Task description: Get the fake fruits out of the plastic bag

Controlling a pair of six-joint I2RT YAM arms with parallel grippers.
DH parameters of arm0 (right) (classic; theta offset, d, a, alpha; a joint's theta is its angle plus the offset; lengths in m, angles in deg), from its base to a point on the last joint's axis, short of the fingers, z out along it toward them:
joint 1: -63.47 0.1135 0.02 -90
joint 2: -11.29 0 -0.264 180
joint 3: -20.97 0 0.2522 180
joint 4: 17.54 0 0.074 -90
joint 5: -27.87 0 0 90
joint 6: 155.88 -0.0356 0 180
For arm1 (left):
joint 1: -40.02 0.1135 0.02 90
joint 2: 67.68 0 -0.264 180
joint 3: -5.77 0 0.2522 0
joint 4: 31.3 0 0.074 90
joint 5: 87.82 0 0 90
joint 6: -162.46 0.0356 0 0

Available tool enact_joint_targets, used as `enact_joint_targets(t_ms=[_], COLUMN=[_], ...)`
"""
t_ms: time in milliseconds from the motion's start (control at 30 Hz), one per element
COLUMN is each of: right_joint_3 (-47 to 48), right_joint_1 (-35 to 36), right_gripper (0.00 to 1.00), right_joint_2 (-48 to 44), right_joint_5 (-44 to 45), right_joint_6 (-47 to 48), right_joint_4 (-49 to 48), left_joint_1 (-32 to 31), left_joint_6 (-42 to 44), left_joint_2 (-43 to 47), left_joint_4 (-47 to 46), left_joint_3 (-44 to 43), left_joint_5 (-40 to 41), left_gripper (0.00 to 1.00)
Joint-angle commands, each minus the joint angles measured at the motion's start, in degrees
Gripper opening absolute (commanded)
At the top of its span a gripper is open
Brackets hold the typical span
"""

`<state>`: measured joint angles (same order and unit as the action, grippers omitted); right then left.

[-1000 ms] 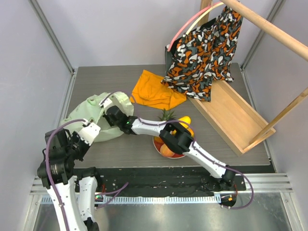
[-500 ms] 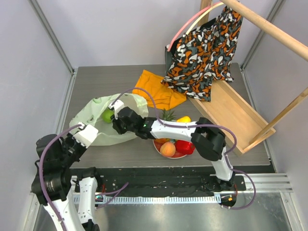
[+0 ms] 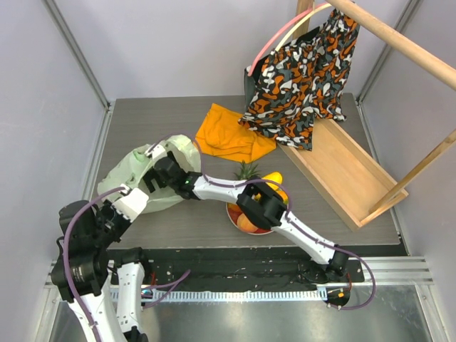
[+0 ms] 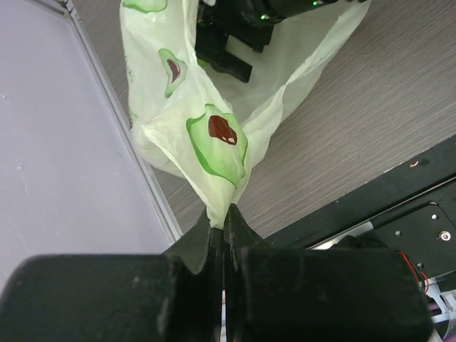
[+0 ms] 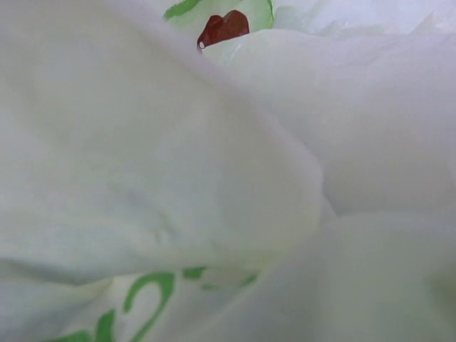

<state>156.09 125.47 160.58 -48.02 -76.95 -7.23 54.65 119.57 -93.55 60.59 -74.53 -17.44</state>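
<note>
Some fruits (image 3: 273,178) are already out on the plate (image 3: 231,211), just right of the bag (image 3: 117,174). The left claw (image 4: 224,214) pinches the bag's near edge tight. The right claw (image 3: 157,174) reaches inside the bag (wide or narrow, I cannot tell). More fruit may hide in there, but none shows.

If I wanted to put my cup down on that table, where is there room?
Bare table lies along the back wall, behind the plastic bag and left of the orange cloth. Another strip runs along the near edge, between bag and plate. The middle is crowded: the right arm stretches across it into the bag.
</note>
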Motion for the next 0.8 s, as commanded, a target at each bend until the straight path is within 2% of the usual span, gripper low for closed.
enact_joint_targets(t_ms=[0, 67, 100, 133, 167, 200, 267, 300, 367, 433, 500, 600, 633, 700, 733, 767], right_joint_3=[8.4, 10.6, 11.9, 13.8, 18.8, 21.4, 20.2, 20.5, 21.9, 19.1, 16.6, 6.0, -5.1, -15.8, -24.8, -28.9], right_joint_1=[1.4, 1.1, 0.8, 0.4, 0.4, 0.5, 0.5, 0.6, 0.3, 0.0, -1.0, -2.8, -3.1, -3.5, -3.5, -3.5], right_gripper=[1.0, 1.0, 0.99, 0.94, 0.89, 0.74, 0.62, 0.5, 0.4, 0.31, 0.27, 0.22, 0.21, 0.21, 0.21, 0.21], right_joint_2=[4.8, 6.4, 7.4, 10.6, 12.2, 14.0, 14.4, 14.4, 13.4, 11.0, 6.0, -5.2, -9.0, -20.9, -24.9, -28.2], right_joint_5=[-1.5, -2.0, -5.1, -6.7, -8.4, -9.9, -9.1, -8.5, -10.0, -13.4, -17.7, -22.3, -24.0, -30.1, -31.9, -35.1], right_joint_6=[0.6, 1.2, 1.5, 1.6, 3.6, 5.3, 6.7, 7.6, 9.0, 10.0, 9.6, 8.3, 9.1, 12.6, 15.7, 16.7], right_joint_4=[-8.8, -11.7, -14.6, -15.4, -15.8, -14.2, -16.3, -15.7, -14.8, -14.5, -11.9, -10.8, -12.7, -16.5, -16.9, -17.5], left_joint_1=[-0.2, -0.2, -0.2, -0.2, -0.2, -0.2, -0.1, -0.2, -0.2, -0.2, -0.2, -0.2, -0.1, 0.0, -0.1, -0.1], left_joint_6=[-1.7, -2.5, -2.8, -2.9, -2.9, -3.2, -3.5, -3.8, -4.0, -3.6, -3.4, -5.6, -5.9, -6.7, -7.0, -7.6], left_joint_2=[-0.8, -1.2, -1.1, -1.1, -1.0, -1.1, -1.6, -1.9, -2.3, -2.3, -2.3, -2.6, -2.6, -2.7, -2.7, -2.7], left_joint_4=[17.1, 17.1, 17.1, 17.1, 17.1, 17.1, 17.1, 17.1, 17.1, 17.0, 17.0, 15.0, 14.4, 12.0, 10.8, 8.8], left_joint_3=[0.4, 0.3, 0.4, 0.5, 0.7, 1.2, 1.2, 1.2, 1.2, 1.8, 2.6, 3.1, 3.3, 4.1, 4.5, 4.8], left_joint_5=[-2.0, -2.0, -2.1, -2.3, -2.2, -2.3, -2.2, -2.0, -1.2, -0.7, -0.2, 0.6, 0.6, 1.2, 1.2, 1.4], left_gripper=[0.0, 0.0, 0.0, 0.0, 0.0, 0.0, 0.0, 0.0, 0.0, 0.0, 0.0, 0.0, 0.0, 0.0, 0.0, 0.0])
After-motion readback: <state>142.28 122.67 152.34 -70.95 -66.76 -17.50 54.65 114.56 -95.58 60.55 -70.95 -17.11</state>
